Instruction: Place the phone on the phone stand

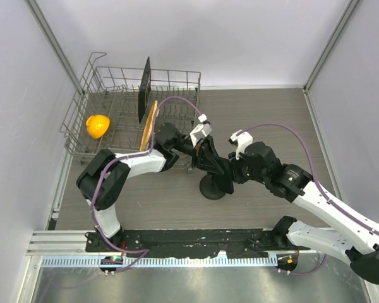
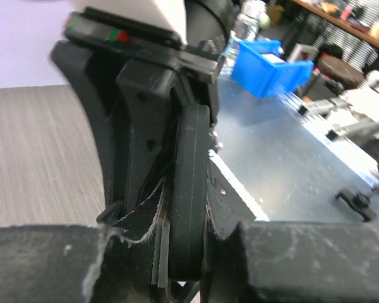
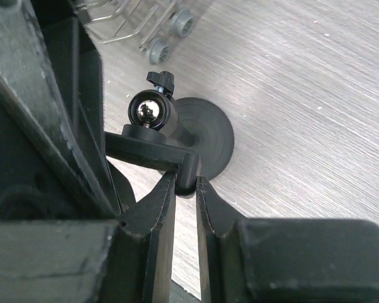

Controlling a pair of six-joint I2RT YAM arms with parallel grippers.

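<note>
The left claw (image 2: 184,243) is closed tight on the phone (image 2: 191,158), which stands upright and edge-on between its fingers. The right claw (image 3: 184,183) is pinched almost shut on the phone stand (image 3: 211,136), at its bracket lip. The top view shows both claws meeting over the stand's round base on the wooden surface (image 1: 271,126), near a wire rack (image 1: 114,95).

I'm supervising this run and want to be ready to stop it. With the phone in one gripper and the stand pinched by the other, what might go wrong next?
1. The right gripper pinches only a corner of the phone stand, at its bracket below the ball joint. The bracket might swivel or slip when the phone pushes on it.
2. The left gripper holds the phone edge-on, and the top view shows both arms crowded over the stand, so they may collide.
</note>
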